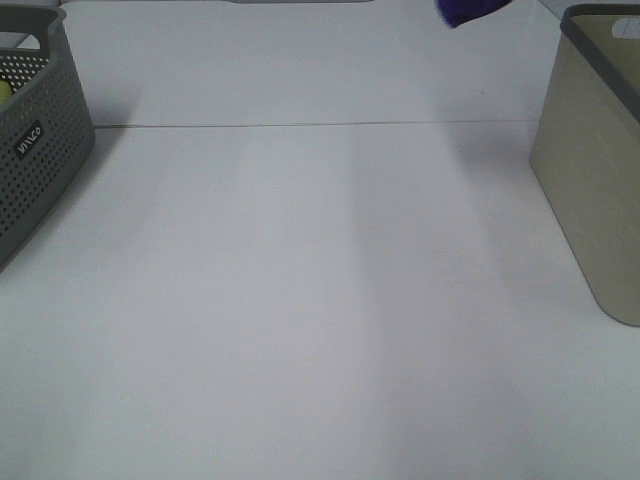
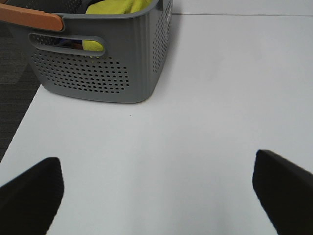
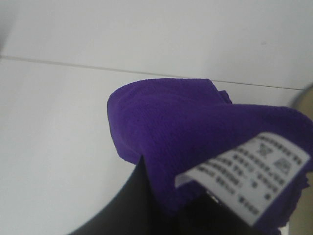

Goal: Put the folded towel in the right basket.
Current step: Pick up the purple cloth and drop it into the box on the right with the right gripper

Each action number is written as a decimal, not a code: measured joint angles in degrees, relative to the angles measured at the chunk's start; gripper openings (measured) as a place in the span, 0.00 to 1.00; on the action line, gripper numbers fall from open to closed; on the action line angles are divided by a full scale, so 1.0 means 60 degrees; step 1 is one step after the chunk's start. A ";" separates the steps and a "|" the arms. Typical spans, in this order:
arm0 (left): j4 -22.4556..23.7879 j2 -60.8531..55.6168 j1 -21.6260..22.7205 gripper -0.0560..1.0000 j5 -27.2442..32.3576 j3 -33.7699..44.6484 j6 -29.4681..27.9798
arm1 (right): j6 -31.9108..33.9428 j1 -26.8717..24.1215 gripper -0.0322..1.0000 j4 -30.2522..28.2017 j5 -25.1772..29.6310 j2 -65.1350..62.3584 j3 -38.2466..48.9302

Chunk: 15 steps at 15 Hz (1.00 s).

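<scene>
The folded purple towel (image 3: 195,137) with a white care label (image 3: 249,178) fills the right wrist view. My right gripper is shut on it, with one dark finger (image 3: 127,210) showing under the cloth. In the exterior high view only a corner of the towel (image 1: 468,9) shows at the top edge, held in the air left of the right basket (image 1: 590,180), a beige bin with a grey rim. The right gripper itself is out of that view. My left gripper (image 2: 156,196) is open and empty above the table, in front of the left basket.
The grey perforated left basket (image 1: 40,150) stands at the table's left edge. In the left wrist view it (image 2: 98,73) holds a yellow cloth (image 2: 117,6), with an orange bar (image 2: 29,17) across its rim. A seam line (image 1: 300,125) crosses the white table.
</scene>
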 joint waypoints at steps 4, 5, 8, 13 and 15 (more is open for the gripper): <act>0.0000 0.0000 0.0000 0.99 0.0000 0.0000 0.0000 | -0.0019 -0.2798 0.04 -0.0048 0.0019 -0.0105 0.0000; 0.0000 0.0000 0.0000 0.99 0.0000 0.0000 0.0000 | -0.0019 -0.3495 0.04 -0.0048 0.0019 0.0095 0.0000; 0.0000 0.0000 0.0000 0.99 0.0000 0.0000 0.0000 | -0.0019 -0.4183 0.04 -0.0067 0.0019 0.0764 0.0000; 0.0000 0.0000 0.0000 0.99 0.0000 0.0000 0.0000 | -0.0010 -0.4259 0.12 -0.0057 0.0086 0.1499 0.0010; 0.0000 0.0000 0.0000 0.99 0.0000 0.0000 0.0000 | -0.0010 -0.4259 0.65 -0.0191 0.0076 0.1499 0.0439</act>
